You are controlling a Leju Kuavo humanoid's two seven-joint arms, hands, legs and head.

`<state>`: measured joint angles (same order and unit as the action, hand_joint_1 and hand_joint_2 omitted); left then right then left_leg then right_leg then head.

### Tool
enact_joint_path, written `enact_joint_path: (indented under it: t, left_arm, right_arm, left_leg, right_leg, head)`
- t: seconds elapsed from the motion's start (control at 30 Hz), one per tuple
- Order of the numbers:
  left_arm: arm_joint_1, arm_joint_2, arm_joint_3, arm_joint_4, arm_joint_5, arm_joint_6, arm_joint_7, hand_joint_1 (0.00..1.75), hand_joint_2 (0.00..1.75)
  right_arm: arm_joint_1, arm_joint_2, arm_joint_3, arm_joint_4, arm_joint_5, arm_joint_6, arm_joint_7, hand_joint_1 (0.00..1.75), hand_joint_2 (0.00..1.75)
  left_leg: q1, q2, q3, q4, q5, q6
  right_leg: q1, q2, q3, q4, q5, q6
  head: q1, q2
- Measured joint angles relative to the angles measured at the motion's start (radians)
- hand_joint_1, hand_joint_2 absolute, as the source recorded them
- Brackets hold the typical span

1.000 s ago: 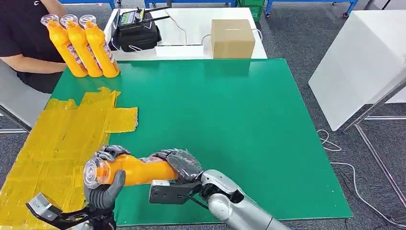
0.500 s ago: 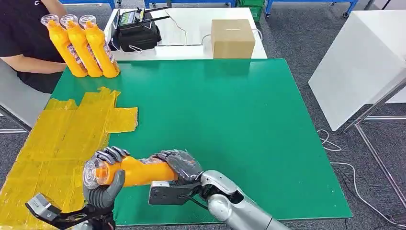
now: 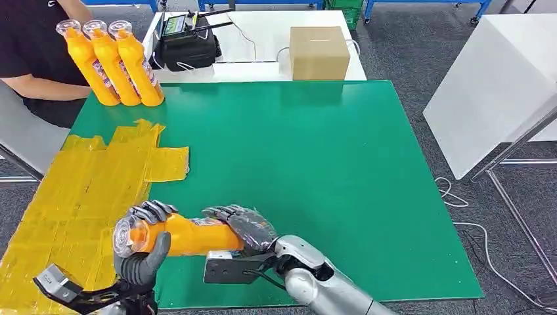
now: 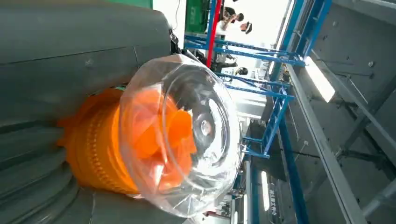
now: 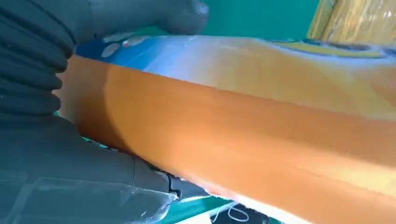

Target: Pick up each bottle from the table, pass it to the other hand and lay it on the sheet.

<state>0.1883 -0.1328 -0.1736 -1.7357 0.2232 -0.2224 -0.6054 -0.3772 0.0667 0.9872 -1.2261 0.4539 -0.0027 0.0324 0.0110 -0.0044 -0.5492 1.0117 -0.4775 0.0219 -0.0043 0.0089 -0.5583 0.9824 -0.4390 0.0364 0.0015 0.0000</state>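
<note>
At the near left, the crinkled yellow sheet [image 3: 85, 190] of overlapping taped pieces covers the smooth green table [image 3: 309, 164]. At its far end three glossy orange bottles [image 3: 111, 62] with clear domed caps stand upright. Near the table's front edge, the left hand [image 3: 141, 246] wraps dark fingers around the neck of a horizontal orange bottle [image 3: 187, 235]. The right hand [image 3: 243, 226] is letting go of its base end, fingers straightening over the labelled body. A brown cardboard box [image 3: 319, 52] sits far behind.
</note>
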Motion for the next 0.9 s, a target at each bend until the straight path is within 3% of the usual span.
enact_joint_path:
  t: [0.6, 0.8, 0.9]
  left_arm:
    - [0.001, -0.001, 0.0, 0.0, -0.026, 0.016, -0.007, 1.75, 1.75]
    - [0.014, 0.018, 0.001, -0.019, -0.31, 0.26, -0.015, 1.75, 1.75]
    - [0.025, 0.053, 0.021, -0.047, -0.612, 0.515, 0.039, 1.75, 1.75]
  right_arm:
    - [0.101, -0.049, -0.083, -0.138, 0.013, -0.063, -0.062, 0.0, 0.0]
    - [0.155, -0.071, -0.118, -0.206, 0.013, -0.089, -0.091, 0.0, 0.0]
    - [0.207, -0.09, -0.148, -0.272, 0.017, -0.111, -0.106, 0.0, 0.0]
  left_leg:
    - [0.0, 0.0, 0.0, 0.0, 0.0, 0.0]
    - [0.0, 0.0, 0.0, 0.0, 0.0, 0.0]
    - [0.0, 0.0, -0.001, 0.0, 0.0, 0.0]
  right_leg:
    - [0.0, 0.0, 0.0, 0.0, 0.0, 0.0]
    - [0.0, 0.0, 0.0, 0.0, 0.0, 0.0]
    - [0.0, 0.0, 0.0, 0.0, 0.0, 0.0]
  head:
    - [0.0, 0.0]
    - [0.0, 0.0]
    - [0.0, 0.0]
